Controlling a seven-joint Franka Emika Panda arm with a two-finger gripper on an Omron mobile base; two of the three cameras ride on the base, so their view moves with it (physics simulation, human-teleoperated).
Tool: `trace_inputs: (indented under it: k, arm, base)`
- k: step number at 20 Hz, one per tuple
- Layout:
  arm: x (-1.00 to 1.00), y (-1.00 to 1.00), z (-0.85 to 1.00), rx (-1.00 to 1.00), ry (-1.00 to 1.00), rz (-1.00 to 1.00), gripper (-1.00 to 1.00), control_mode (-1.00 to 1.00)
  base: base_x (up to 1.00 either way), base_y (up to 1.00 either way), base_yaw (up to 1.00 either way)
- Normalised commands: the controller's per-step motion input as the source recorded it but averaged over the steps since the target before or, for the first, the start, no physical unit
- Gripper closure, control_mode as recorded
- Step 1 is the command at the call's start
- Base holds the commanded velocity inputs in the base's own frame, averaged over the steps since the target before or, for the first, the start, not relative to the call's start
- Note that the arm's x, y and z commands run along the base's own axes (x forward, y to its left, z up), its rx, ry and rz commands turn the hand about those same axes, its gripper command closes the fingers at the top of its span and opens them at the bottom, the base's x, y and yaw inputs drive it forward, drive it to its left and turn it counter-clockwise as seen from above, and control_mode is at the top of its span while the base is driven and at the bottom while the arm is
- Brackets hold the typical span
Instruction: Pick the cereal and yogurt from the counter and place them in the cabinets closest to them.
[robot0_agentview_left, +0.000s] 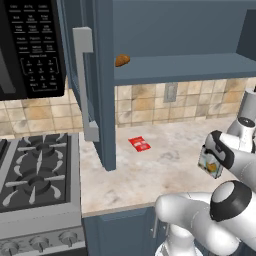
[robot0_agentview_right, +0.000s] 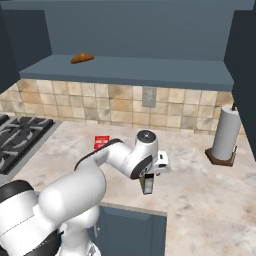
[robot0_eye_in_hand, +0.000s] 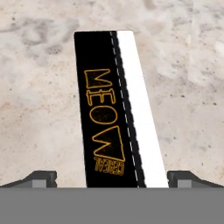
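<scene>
The cereal (robot0_eye_in_hand: 114, 109) stands on the counter (robot0_agentview_left: 150, 175) with its narrow black edge, lettered in orange, facing the hand camera. My gripper (robot0_eye_in_hand: 112, 179) is open and directly over it, one fingertip (robot0_eye_in_hand: 41, 178) on each side and clear gaps between them and the box. From the left base view the cereal (robot0_agentview_left: 211, 164) shows its tan-orange picture, partly hidden behind my wrist. From the right it hangs as a dark sliver (robot0_agentview_right: 148, 185) beneath the hand. The open cabinets' blue shelf (robot0_agentview_left: 175, 65) runs above the counter. The yogurt is the small red packet on the counter.
A brown food item (robot0_agentview_left: 122, 60) lies on the shelf. The small red packet (robot0_agentview_left: 139, 144) lies flat near the open cabinet door (robot0_agentview_left: 100, 75). The stove (robot0_agentview_left: 35, 170) and microwave (robot0_agentview_left: 30, 45) are to the left. A paper towel roll (robot0_agentview_right: 225, 135) stands at the right.
</scene>
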Motion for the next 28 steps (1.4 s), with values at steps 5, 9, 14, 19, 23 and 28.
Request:
trace_inputs:
  k: [5, 9, 14, 19, 23, 28]
  arm:
    - [0.00, 0.00, -0.01, 0.00, 0.00, 0.00, -1.00, -1.00]
    - [0.00, 0.00, -0.04, 0.00, 0.00, 0.00, -1.00, -1.00]
    - [0.00, 0.00, 0.00, 0.00, 0.00, 0.00, 1.00, -1.00]
    - [0.00, 0.00, 0.00, 0.00, 0.00, 0.00, 1.00, -1.00]
    - [0.00, 0.00, 0.02, 0.00, 0.00, 0.00, 1.00, -1.00]
    - [0.00, 0.03, 0.39, 0.02, 0.00, -0.05, 1.00, -1.00]
  base:
    - [0.00, 0.00, 0.00]
    - [0.00, 0.00, 0.00]
    - [0.00, 0.00, 0.00]
    - [0.00, 0.00, 0.00]
    - [0.00, 0.00, 0.00]
    - [0.00, 0.00, 0.00]
